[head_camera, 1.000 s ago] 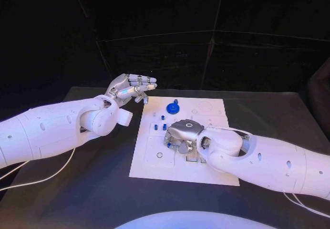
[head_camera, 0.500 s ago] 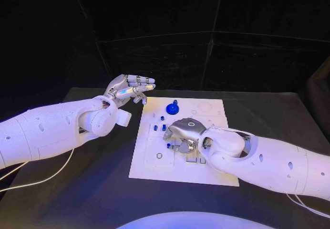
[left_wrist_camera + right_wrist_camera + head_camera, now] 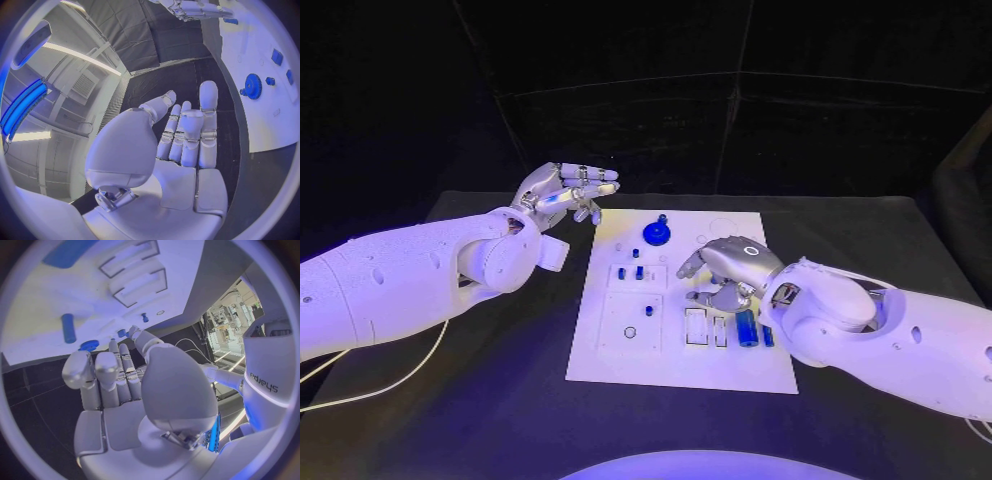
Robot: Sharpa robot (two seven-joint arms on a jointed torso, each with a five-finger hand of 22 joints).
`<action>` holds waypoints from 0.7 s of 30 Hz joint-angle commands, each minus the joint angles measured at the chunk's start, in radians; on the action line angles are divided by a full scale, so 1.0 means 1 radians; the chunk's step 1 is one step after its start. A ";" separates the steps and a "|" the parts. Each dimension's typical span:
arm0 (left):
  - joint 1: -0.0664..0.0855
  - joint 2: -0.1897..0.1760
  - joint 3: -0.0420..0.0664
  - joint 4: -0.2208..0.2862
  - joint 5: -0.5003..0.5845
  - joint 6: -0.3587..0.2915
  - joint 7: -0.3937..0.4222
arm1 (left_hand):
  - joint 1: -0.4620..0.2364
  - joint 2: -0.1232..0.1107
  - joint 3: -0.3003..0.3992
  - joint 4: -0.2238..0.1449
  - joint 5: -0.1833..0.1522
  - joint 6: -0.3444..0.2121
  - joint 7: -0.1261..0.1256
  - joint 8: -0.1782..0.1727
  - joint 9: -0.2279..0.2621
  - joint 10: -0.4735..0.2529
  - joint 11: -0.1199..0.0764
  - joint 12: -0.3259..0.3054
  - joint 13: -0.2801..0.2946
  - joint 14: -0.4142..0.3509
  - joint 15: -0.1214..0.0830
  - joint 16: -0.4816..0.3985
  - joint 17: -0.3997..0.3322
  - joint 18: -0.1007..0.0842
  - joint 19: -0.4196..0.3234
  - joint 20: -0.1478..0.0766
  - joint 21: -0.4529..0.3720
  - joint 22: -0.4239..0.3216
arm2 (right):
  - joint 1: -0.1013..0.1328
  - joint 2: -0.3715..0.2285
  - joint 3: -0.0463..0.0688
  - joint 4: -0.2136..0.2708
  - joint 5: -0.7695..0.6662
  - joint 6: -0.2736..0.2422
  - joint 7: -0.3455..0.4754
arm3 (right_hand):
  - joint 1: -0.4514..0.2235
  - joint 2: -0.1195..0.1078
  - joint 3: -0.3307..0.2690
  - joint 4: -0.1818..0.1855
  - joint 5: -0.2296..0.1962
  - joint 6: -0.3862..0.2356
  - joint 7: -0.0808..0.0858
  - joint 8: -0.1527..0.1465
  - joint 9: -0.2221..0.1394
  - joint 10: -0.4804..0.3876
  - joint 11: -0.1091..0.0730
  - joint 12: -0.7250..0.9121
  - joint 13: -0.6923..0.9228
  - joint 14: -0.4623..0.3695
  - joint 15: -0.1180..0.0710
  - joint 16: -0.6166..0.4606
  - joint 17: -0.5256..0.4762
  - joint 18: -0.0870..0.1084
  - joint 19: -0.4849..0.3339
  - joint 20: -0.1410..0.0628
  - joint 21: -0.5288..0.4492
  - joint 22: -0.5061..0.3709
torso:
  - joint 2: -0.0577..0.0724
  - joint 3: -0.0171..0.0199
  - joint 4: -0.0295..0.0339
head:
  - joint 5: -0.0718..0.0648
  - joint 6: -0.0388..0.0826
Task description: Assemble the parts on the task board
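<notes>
Right hand [image 3: 727,268] moves over the middle of the task board [image 3: 620,350], fingers curled downward and loosely apart, nothing in them; probably between picks, near the rectangular slots [image 3: 695,326]. Left hand [image 3: 568,190] is raised off the board's far left corner, fingers together but holding nothing, likely kept clear of the work. Blue gear [image 3: 655,234] sits at the board's far edge with a small peg just beyond it. Two blue bars [image 3: 749,329] lie beside the outlined slots, which look unfilled. Small blue pieces [image 3: 633,271] lie mid-board.
</notes>
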 commanded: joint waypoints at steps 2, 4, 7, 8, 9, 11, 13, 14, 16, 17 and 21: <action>0.002 0.001 0.001 0.000 0.004 0.014 0.002 | -0.007 0.001 -0.001 0.003 0.006 0.002 0.001 0.002 -0.002 -0.009 0.000 0.005 -0.001 -0.008 0.002 -0.003 -0.002 0.013 -0.007 -0.002 -0.007 -0.002 | 0.018 -0.037 0.004 -0.001 0.015 0.054 -0.056 | -0.012 -0.010 -0.035 0.000 0.002 -0.007 -0.018 -0.005 -0.002 -0.028 -0.003 0.002 -0.004 -0.002 -0.006 -0.009 -0.019 0.004 -0.003 -0.005 -0.009 -0.016 | 0.001 -0.0001 -0.0019 | -0.005 0.006; 0.002 0.002 0.000 0.000 0.004 0.015 0.002 | -0.007 0.001 -0.001 0.003 0.006 0.002 0.001 0.002 -0.002 -0.009 0.000 0.005 -0.001 -0.008 0.002 -0.003 -0.002 0.013 -0.007 -0.002 -0.007 -0.002 | 0.022 -0.046 0.005 -0.008 0.005 0.076 -0.066 | -0.012 -0.012 -0.055 0.001 0.003 -0.012 -0.030 -0.006 -0.002 -0.041 -0.001 0.002 -0.004 -0.003 -0.003 -0.017 -0.031 0.007 -0.012 -0.006 -0.019 -0.030 | 0.001 0.0005 -0.0002 | -0.007 0.008; 0.002 0.002 0.000 0.000 0.004 0.016 0.001 | -0.007 0.001 -0.001 0.003 0.006 0.002 0.001 0.002 -0.002 -0.009 0.000 0.005 -0.001 -0.008 0.002 -0.003 -0.002 0.013 -0.007 -0.002 -0.007 -0.002 | 0.025 -0.050 0.006 -0.019 -0.007 0.101 -0.079 | -0.007 -0.007 -0.083 0.003 0.003 -0.019 -0.039 -0.006 -0.002 -0.058 -0.002 0.003 -0.003 -0.004 -0.003 -0.025 -0.044 0.010 -0.020 -0.008 -0.030 -0.044 | 0.001 0.0006 0.0012 | -0.008 0.008; 0.002 0.002 0.000 0.000 0.004 0.017 0.001 | -0.007 0.002 -0.001 0.003 0.006 0.002 0.001 0.002 -0.002 -0.009 0.000 0.006 -0.001 -0.008 0.002 -0.003 -0.002 0.013 -0.007 -0.002 -0.007 -0.002 | 0.026 -0.051 0.006 -0.024 -0.011 0.107 -0.082 | -0.004 -0.005 -0.092 0.004 0.003 -0.021 -0.040 -0.006 -0.002 -0.062 -0.003 0.004 -0.003 -0.004 -0.005 -0.029 -0.049 0.010 -0.022 -0.009 -0.033 -0.049 | 0.002 0.0002 0.0013 | -0.008 0.008; 0.002 0.002 0.000 0.000 0.004 0.017 0.001 | -0.006 0.002 -0.001 0.003 0.006 0.003 0.001 0.002 -0.002 -0.009 0.000 0.006 -0.001 -0.008 0.002 -0.003 -0.002 0.013 -0.007 -0.002 -0.007 -0.002 | 0.026 -0.051 0.006 -0.027 -0.015 0.111 -0.085 | -0.002 -0.003 -0.095 0.004 0.003 -0.022 -0.040 -0.006 -0.002 -0.064 -0.005 0.005 -0.003 -0.005 -0.005 -0.031 -0.052 0.011 -0.024 -0.010 -0.035 -0.051 | 0.002 -0.0002 0.0007 | -0.007 0.009; 0.002 0.003 0.000 0.000 0.004 0.018 0.001 | -0.006 0.003 -0.001 0.003 0.006 0.003 0.000 0.002 -0.002 -0.008 -0.001 0.007 -0.001 -0.008 0.002 -0.003 -0.003 0.014 -0.007 -0.002 -0.007 -0.003 | 0.027 -0.050 0.006 -0.033 -0.022 0.120 -0.089 | 0.000 -0.001 -0.100 0.005 0.003 -0.023 -0.041 -0.006 -0.002 -0.066 -0.006 0.006 -0.003 -0.005 -0.006 -0.032 -0.054 0.011 -0.024 -0.010 -0.037 -0.052 | 0.001 -0.0005 0.0005 | -0.007 0.009; 0.001 0.003 0.000 0.000 0.004 0.018 0.001 | -0.006 0.003 -0.001 0.003 0.006 0.003 0.000 0.002 -0.002 -0.008 -0.001 0.008 -0.001 -0.008 0.001 -0.003 -0.003 0.014 -0.007 -0.002 -0.007 -0.003 | 0.028 -0.048 0.006 -0.037 -0.025 0.130 -0.093 | 0.003 0.002 -0.104 0.005 0.003 -0.023 -0.042 -0.006 -0.002 -0.067 -0.007 0.007 -0.003 -0.005 -0.007 -0.033 -0.056 0.012 -0.024 -0.011 -0.038 -0.054 | 0.001 -0.0005 0.0005 | -0.007 0.009; 0.001 0.003 0.000 0.000 0.004 0.019 0.001 | -0.006 0.003 -0.001 0.003 0.006 0.003 0.000 0.002 -0.002 -0.007 -0.001 0.008 -0.001 -0.008 0.001 -0.002 -0.003 0.014 -0.007 -0.002 -0.008 -0.003 | 0.028 -0.047 0.006 -0.039 -0.026 0.137 -0.095 | 0.005 0.004 -0.105 0.005 0.003 -0.023 -0.043 -0.005 -0.002 -0.067 -0.008 0.008 -0.003 -0.004 -0.008 -0.033 -0.056 0.011 -0.024 -0.012 -0.038 -0.053 | 0.001 -0.0007 0.0002 | -0.006 0.009; 0.001 0.003 0.000 0.000 0.004 0.019 0.001 | -0.006 0.003 -0.001 0.003 0.006 0.004 0.000 0.002 -0.002 -0.007 -0.002 0.009 -0.001 -0.008 0.001 -0.002 -0.003 0.014 -0.007 -0.002 -0.008 -0.003 | 0.028 -0.045 0.006 -0.043 -0.028 0.151 -0.098 | 0.010 0.009 -0.108 0.005 0.003 -0.020 -0.045 -0.004 -0.001 -0.065 -0.009 0.012 -0.003 -0.004 -0.009 -0.034 -0.057 0.011 -0.022 -0.013 -0.037 -0.051 | 0.001 -0.0010 0.0003 | -0.006 0.008; 0.001 0.003 0.000 0.000 0.004 0.019 0.001 | -0.006 0.003 -0.001 0.003 0.006 0.004 0.000 0.002 -0.002 -0.007 -0.002 0.009 -0.001 -0.008 0.001 -0.002 -0.003 0.014 -0.007 -0.002 -0.008 -0.003 | 0.028 -0.043 0.006 -0.045 -0.029 0.156 -0.099 | 0.014 0.015 -0.111 0.005 0.003 -0.018 -0.044 -0.003 -0.001 -0.061 -0.009 0.016 -0.002 -0.003 -0.009 -0.034 -0.058 0.010 -0.020 -0.013 -0.036 -0.050 | 0.001 -0.0009 0.0001 | -0.006 0.008; 0.001 0.002 0.000 -0.001 0.004 0.019 0.000 | -0.006 0.003 -0.001 0.003 0.006 0.004 0.000 0.003 -0.002 -0.007 -0.002 0.009 -0.001 -0.008 0.001 -0.002 -0.003 0.014 -0.007 -0.002 -0.008 -0.003 | 0.028 -0.034 0.006 -0.056 -0.031 0.167 -0.102 | 0.029 0.033 -0.109 0.003 -0.003 -0.011 -0.042 -0.002 -0.001 -0.047 -0.010 0.028 -0.002 -0.002 -0.011 -0.036 -0.061 0.010 -0.017 -0.014 -0.037 -0.050 | 0.002 -0.0004 -0.0012 | -0.006 0.007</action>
